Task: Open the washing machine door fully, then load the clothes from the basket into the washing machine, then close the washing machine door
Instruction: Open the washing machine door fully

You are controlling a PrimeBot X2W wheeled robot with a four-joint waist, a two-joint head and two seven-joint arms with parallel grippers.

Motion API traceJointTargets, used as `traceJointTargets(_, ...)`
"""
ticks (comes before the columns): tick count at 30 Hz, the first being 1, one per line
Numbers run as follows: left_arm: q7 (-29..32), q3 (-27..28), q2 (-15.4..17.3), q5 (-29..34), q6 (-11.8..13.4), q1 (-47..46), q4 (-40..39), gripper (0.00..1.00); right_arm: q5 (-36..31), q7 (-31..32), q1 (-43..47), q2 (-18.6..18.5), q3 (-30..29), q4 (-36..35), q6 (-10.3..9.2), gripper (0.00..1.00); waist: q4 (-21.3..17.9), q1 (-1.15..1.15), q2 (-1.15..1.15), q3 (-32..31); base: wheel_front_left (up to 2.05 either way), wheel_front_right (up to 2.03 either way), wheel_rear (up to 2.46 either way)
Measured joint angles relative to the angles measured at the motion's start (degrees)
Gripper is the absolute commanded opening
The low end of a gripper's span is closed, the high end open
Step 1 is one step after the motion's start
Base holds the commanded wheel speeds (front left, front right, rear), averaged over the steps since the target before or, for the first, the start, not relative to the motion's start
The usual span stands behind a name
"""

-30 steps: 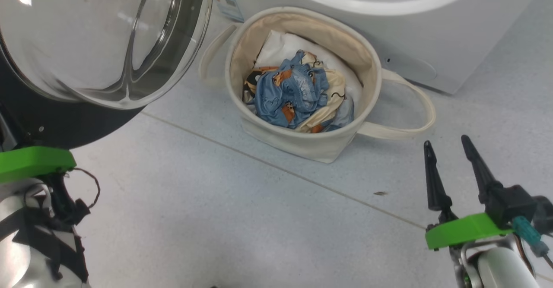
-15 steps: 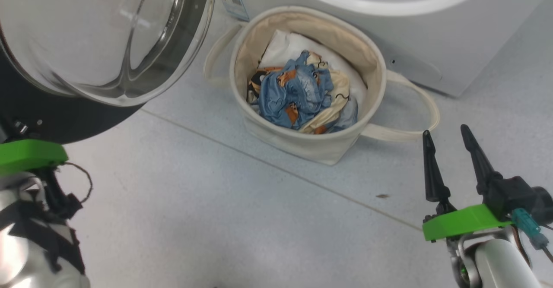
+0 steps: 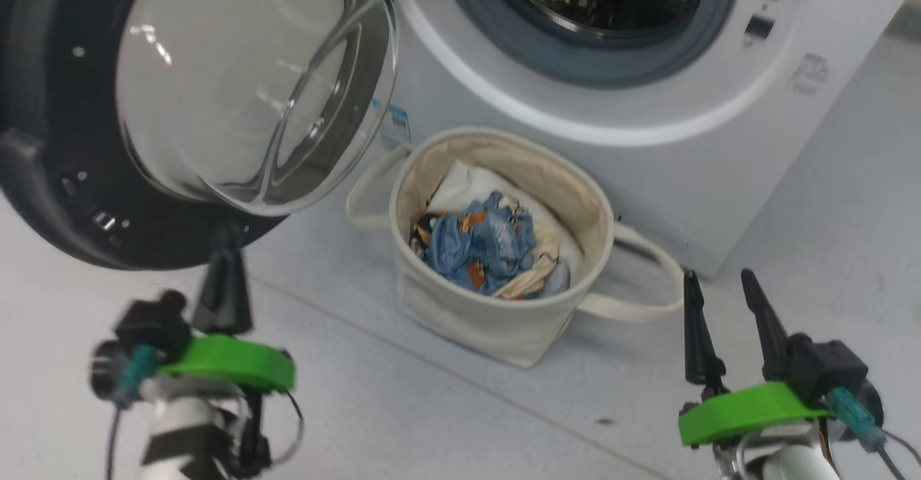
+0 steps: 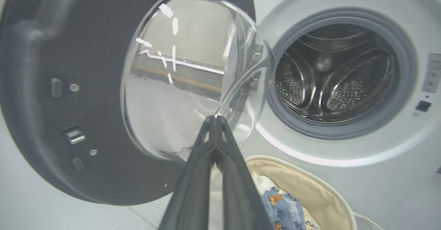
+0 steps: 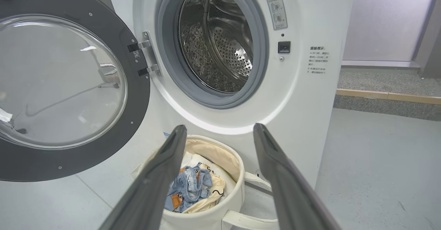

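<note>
On the floor in front of me I have open grey room. A bare stretch runs from both my arms up to the basket. More floor lies off to the right of the washing machine, where my right wrist view shows a low step along the floor's far edge.

The washing machine door stands out to my left on its metal hinge, its glass bowl bulging toward me, and it overhangs the left part of the floor. The steel drum is open to view.

The basket sits on the floor just beside the washer's front, below the drum mouth, with one loop handle lying toward my right arm. Inside it the clothes, blue and cream with orange prints, lie bunched on a plain white cloth.

My left gripper has its fingers pressed together and carries nothing. Its tips point up at the lower edge of the door, and I cannot tell whether they touch the glass.

My right gripper has its jaws wide and empty, low at my right. The basket is up and to its left, near but apart, and only the basket's rim and handle stand between it and the clothes.
</note>
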Motion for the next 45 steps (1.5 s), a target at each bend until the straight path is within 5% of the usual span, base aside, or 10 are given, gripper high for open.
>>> traceJointTargets(10, 0.00, -10.01, 0.60, -2.89, 0.45, 10.45, -4.19, 0.00, 5.17, 0.00, 4.55, 0.81, 0.93, -1.58, 0.01, 1.00, -5.27, 0.00, 0.00, -7.32, 0.00, 0.00, 0.00)
traceJointTargets(26, 0.00, -13.70, 0.71, -4.92, 2.64, 15.14, -8.50, 0.00, 7.31, 0.00, 5.57, 0.81, -1.35, -3.02, 0.00, 1.00, -16.81, 0.01, -0.01, -7.59, 0.00, 0.00, 0.00)
traceJointTargets(27, 0.00, -13.77, 0.70, -4.92, 3.01, 15.14, -8.67, 0.12, 7.36, 0.00, 5.57, 0.81, -1.27, -3.01, 0.01, 1.00, -17.34, 0.02, -0.01, -7.46, 0.00, 0.00, 0.00)
traceJointTargets(28, 0.00, -13.86, 0.70, -4.83, 3.07, 15.12, -8.82, 0.94, 7.36, 0.00, 5.56, 0.81, -1.24, -3.01, 0.00, 1.00, -17.83, 0.01, -0.01, -7.31, 0.00, 0.00, 0.00)
traceJointTargets(29, 0.00, -14.21, 0.70, -4.48, 3.09, 15.12, -8.86, 1.00, 7.35, 0.00, 5.56, 0.81, -1.19, -2.99, 0.01, 1.00, -18.29, 0.01, -0.01, -7.18, 0.00, 0.00, 0.00)
traceJointTargets(45, 0.00, -15.36, 0.86, -4.92, 6.48, 15.41, -6.65, 1.00, 6.64, 0.00, 5.44, 0.81, -1.18, -1.38, 0.01, 1.00, -19.70, 0.02, -0.01, -6.54, 0.00, 0.00, 0.00)
